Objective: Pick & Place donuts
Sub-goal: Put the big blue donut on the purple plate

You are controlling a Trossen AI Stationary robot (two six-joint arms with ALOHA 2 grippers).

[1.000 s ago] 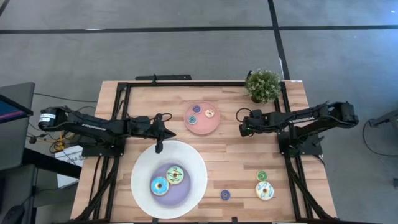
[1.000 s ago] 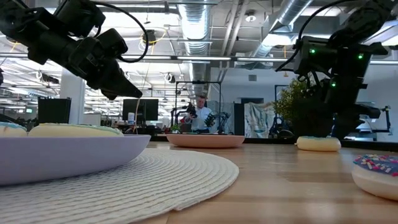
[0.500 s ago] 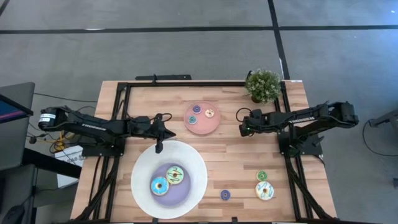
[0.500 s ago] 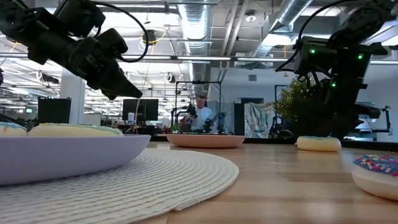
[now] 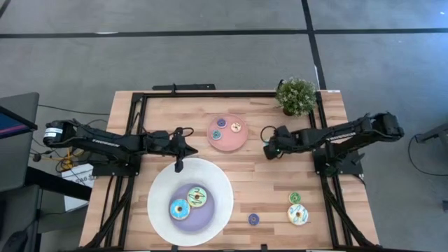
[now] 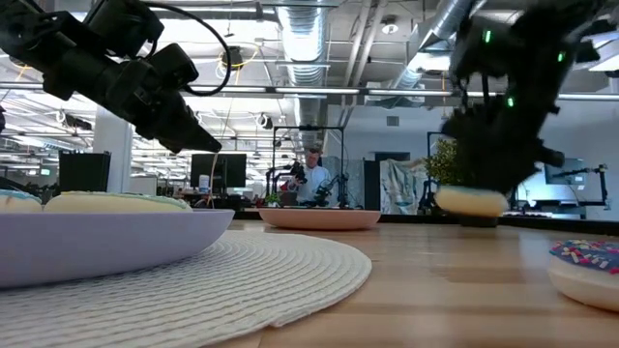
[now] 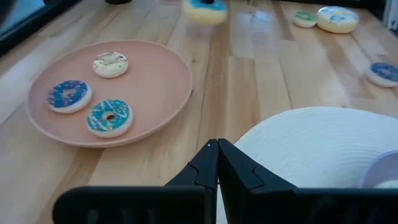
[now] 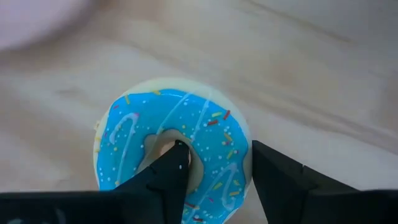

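On the wooden table (image 5: 245, 175), the right gripper (image 8: 214, 163) now pinches a blue-iced donut (image 8: 171, 137), lifted since a moment ago toward the pink plate (image 5: 227, 143); left gripper (image 7: 217, 163) pressed together.

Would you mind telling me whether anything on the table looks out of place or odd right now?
Nothing looks spilled or damaged. The one thing off the table is a blue-iced donut, pinched through its hole by the right gripper beside the pink plate. The left gripper hangs shut at the white placemat's edge.
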